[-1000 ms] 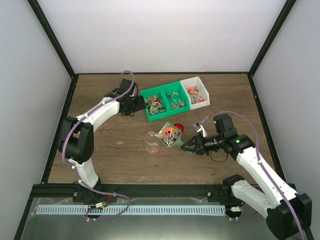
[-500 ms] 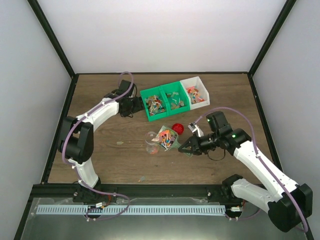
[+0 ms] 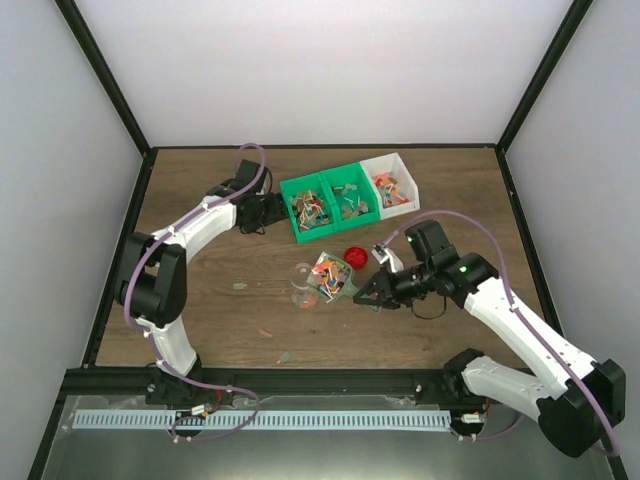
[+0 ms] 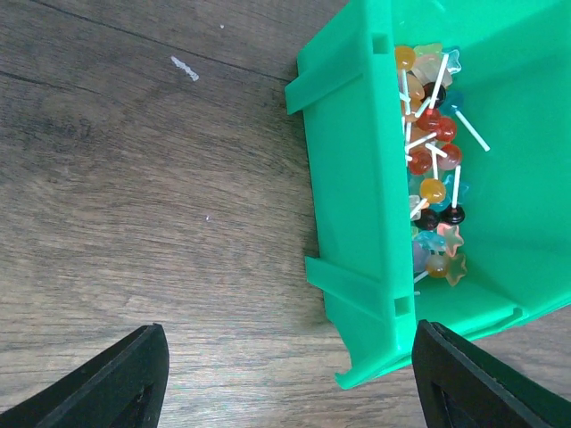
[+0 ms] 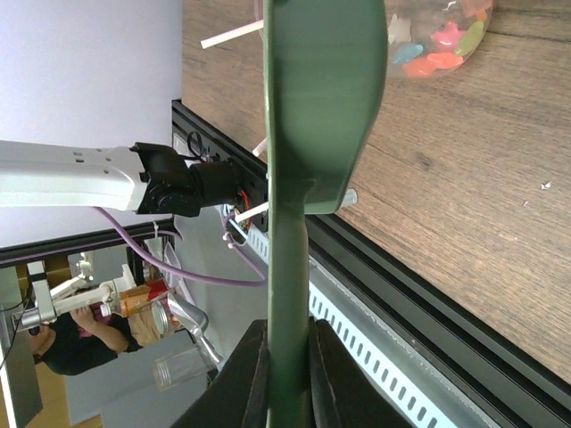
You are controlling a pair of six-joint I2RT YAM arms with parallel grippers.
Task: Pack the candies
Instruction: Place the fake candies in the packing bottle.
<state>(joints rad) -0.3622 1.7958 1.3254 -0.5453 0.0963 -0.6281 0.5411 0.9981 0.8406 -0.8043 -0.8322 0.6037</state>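
My right gripper (image 3: 384,291) is shut on the handle of the green scoop (image 3: 331,274). The scoop's bowl holds several mixed-colour candies (image 3: 327,272) and hangs tilted just right of the clear jar (image 3: 302,285). In the right wrist view the scoop (image 5: 312,107) stands edge-on, with the jar and its candies (image 5: 442,40) at the top right. My left gripper (image 3: 268,212) is open and empty at the left end of the green bin (image 3: 300,235). In the left wrist view its jaws straddle the bin's corner (image 4: 357,267), with lollipop candies (image 4: 430,174) inside.
A round red lid (image 3: 355,257) lies right of the scoop. A second green bin (image 3: 369,213) and a white bin (image 3: 412,200) with candies stand at the back. Stray bits lie on the table (image 3: 265,332), (image 3: 240,287), (image 3: 285,355).
My right gripper has carried the scoop left toward the jar. A small candy now lies on the table in front of the jar. The left arm has not moved.
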